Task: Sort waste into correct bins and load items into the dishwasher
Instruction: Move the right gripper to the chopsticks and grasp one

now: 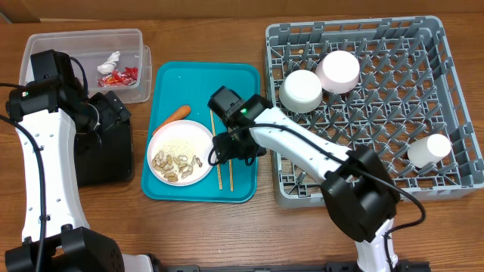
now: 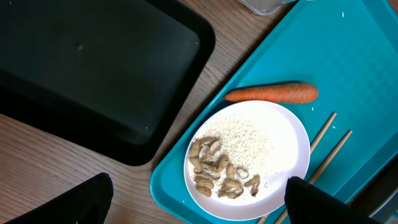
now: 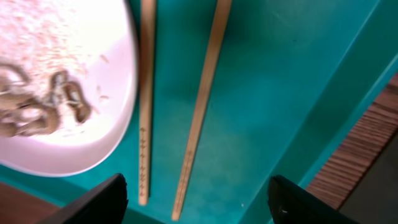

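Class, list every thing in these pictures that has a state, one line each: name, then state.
plate, holds rice and nut bits
carrot, lying on the teal tray
chopsticks, lying flat, ungripped
clear tub, holds wrapper and tissue
black tray, empty as far as seen
bowls, in the rack
cup, in the rack
left fingers, open, empty
right fingers, open over the chopsticks

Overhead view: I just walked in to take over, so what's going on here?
The right gripper hangs open over the chopsticks on the teal tray, not gripping them. The left gripper, also open, hovers high over the black tray. Two bowls and a cup sit in the grey rack; wrapper and tissue are in the clear tub.
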{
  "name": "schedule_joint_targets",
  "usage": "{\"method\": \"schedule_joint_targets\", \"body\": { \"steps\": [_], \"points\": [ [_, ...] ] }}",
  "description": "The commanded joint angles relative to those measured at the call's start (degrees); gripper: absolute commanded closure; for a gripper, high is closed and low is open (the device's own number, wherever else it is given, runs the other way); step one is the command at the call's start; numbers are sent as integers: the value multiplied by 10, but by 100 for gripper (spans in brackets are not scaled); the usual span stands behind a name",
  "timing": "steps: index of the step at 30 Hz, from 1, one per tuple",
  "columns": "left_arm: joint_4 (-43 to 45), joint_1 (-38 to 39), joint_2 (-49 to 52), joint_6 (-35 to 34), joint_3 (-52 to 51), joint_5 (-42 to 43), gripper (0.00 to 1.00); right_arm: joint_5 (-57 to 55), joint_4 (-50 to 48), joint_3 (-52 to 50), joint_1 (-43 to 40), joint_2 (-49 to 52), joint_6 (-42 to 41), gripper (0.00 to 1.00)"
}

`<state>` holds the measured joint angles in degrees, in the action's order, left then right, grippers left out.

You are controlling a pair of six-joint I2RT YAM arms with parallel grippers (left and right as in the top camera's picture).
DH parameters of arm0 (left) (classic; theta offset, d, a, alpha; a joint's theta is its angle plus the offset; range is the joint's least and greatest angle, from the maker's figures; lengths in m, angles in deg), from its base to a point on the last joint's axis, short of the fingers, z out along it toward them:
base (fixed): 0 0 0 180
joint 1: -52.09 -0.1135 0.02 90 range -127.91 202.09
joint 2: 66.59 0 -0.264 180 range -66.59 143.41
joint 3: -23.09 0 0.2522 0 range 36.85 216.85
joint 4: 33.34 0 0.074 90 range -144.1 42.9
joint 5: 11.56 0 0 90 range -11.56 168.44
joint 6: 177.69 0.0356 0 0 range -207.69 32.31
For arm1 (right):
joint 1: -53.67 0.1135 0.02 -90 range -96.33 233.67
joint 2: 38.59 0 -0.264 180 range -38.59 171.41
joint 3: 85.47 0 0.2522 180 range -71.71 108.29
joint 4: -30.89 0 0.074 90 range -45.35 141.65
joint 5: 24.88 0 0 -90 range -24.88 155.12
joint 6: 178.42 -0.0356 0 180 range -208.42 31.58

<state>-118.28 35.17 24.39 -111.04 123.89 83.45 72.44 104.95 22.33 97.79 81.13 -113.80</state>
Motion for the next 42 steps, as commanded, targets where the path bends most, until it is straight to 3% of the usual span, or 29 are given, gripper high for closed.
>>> {"method": "schedule_joint_targets", "body": {
  "steps": [1, 15, 32, 36, 39, 42],
  "points": [
    [-2, -1, -7, 16, 9, 8, 10, -37, -4, -3, 7, 14, -39, 25],
    [-2, -1, -7, 22, 8, 8, 10, -43, -18, -3, 16, 54, -49, 26],
    [0, -1, -7, 22, 8, 7, 10, -64, -9, -5, 16, 87, -77, 79],
    [0, -1, -7, 24, 8, 7, 10, -64, -1, -4, 15, 87, -76, 84],
    [0, -1, -7, 24, 8, 7, 9, -64, 5, -4, 15, 87, -75, 96],
    [0, -1, -7, 24, 8, 7, 10, -64, 13, 0, 14, 83, -74, 96]
  ]
}}
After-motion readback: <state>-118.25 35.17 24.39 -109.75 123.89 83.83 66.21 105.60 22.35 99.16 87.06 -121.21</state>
